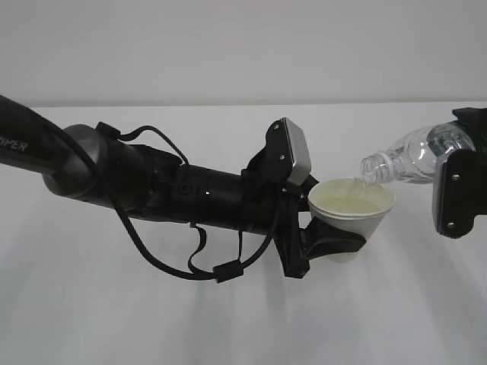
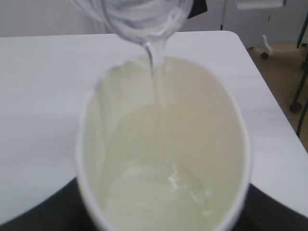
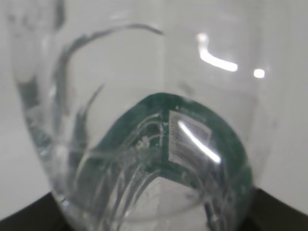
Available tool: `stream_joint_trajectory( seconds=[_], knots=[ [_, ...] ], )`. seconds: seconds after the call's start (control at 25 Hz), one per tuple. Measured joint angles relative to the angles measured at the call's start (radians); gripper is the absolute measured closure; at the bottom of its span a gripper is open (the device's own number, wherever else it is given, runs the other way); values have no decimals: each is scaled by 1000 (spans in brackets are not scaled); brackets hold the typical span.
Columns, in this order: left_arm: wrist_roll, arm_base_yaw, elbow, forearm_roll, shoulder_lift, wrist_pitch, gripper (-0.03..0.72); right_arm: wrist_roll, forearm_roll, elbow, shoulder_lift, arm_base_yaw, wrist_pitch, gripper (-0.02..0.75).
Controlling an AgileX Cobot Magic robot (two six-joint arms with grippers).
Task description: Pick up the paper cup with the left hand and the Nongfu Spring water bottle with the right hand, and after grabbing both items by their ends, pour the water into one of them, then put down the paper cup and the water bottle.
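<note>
The small white tapered paper cup (image 1: 351,207) looks matt outside, with a smooth pale cream lining that shines wetly where the clear colourless water (image 2: 185,185) pools. The small clear ribbed plastic bottle (image 1: 407,160) is glossy, catching bright glints; its dark green label band (image 3: 226,139) looks like thin shiny film. The white table (image 1: 114,319) is smooth and matt. Both black arms appear matt plastic or painted metal.
</note>
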Motion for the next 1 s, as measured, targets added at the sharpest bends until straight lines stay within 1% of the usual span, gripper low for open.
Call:
stream_joint_trajectory(
  seconds=[1.0],
  knots=[
    [0,0,0,0,0,0,276,0,0,0,0,0,0,308]
  ],
)
